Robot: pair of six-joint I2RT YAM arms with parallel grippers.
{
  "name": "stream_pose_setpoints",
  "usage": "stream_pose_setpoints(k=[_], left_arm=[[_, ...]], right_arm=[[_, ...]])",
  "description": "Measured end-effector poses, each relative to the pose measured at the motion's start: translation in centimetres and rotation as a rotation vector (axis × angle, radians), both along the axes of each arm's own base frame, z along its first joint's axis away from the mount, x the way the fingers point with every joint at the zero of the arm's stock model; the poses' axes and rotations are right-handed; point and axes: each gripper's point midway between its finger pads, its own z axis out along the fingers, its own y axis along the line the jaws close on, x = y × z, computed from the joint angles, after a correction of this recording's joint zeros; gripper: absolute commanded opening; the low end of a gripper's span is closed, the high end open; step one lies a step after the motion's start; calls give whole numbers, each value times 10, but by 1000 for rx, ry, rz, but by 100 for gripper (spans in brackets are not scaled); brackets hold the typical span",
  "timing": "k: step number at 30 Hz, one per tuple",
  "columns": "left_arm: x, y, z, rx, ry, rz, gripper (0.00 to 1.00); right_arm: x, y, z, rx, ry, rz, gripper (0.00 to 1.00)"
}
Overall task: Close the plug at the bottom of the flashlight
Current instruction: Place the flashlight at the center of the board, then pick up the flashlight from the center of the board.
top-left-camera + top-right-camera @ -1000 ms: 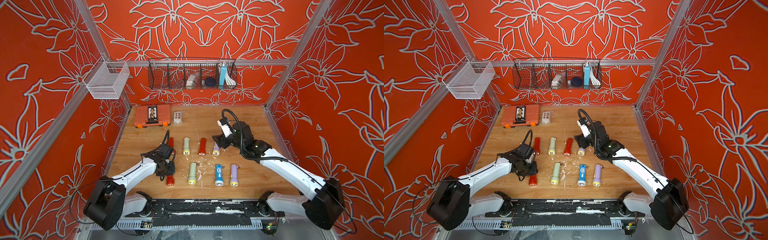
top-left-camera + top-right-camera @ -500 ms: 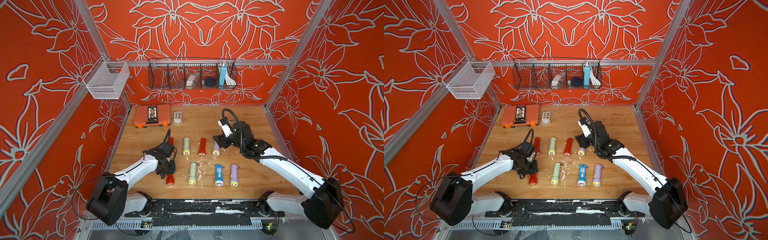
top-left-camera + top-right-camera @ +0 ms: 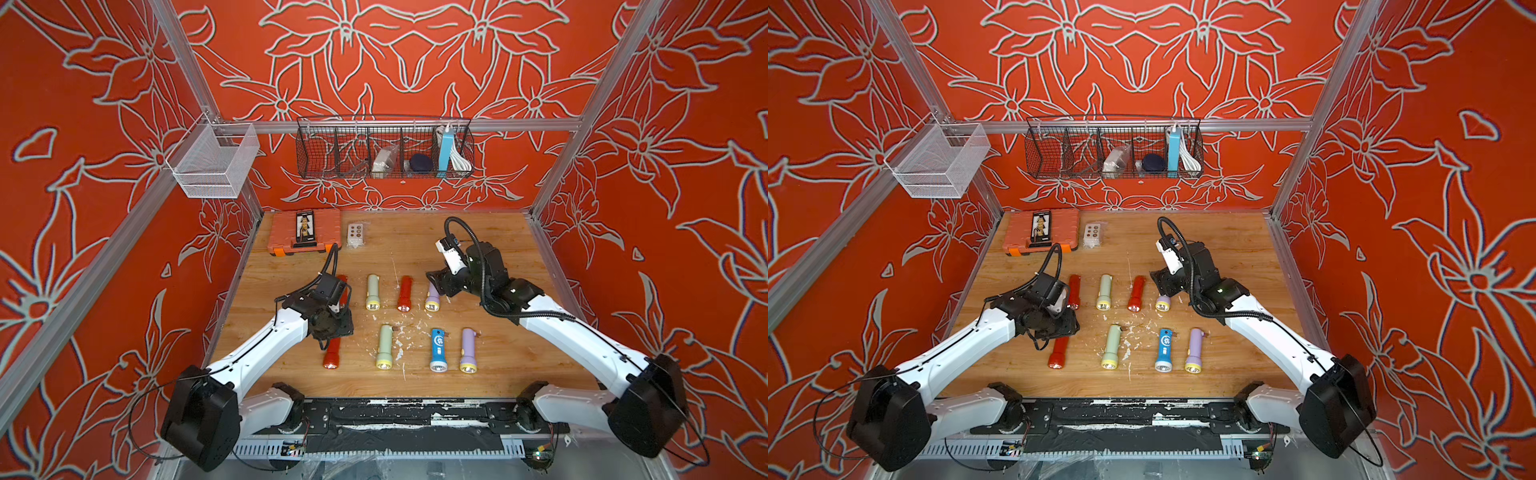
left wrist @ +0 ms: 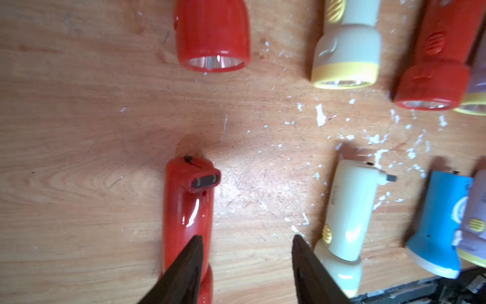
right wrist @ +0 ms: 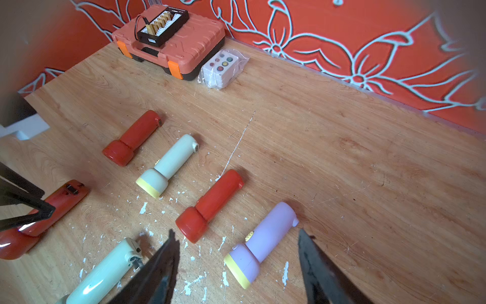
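Red flashlight (image 3: 331, 356) partly under left arm (image 3: 266, 345), wooden table (image 3: 457, 245)

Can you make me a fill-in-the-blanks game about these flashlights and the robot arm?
1. The table holds ____ flashlights in all.
2. Only one flashlight is ____.
3. The left gripper, jaws open, hangs over the ____ front-row flashlight.
4. The black connector board sits on the ____ case.
Missing words: eight; blue; red; orange.
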Motion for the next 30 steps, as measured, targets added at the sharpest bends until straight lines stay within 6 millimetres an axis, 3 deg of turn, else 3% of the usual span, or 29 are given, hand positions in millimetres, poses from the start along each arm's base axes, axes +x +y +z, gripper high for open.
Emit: stream_pose_setpoints(k=[6, 15, 23, 30], left_arm=[[0, -2, 13, -21, -23, 7, 57], [-6, -9, 14, -39, -11, -9, 61], [-14, -49, 17, -99, -20, -79, 65], [-21, -82, 7, -77, 13, -156, 66]], right_arm=[[0, 0, 0, 0, 0, 0, 74], [0, 0, 0, 0, 0, 0, 74], [0, 0, 0, 0, 0, 0, 74], [0, 0, 1, 2, -3, 0, 74]])
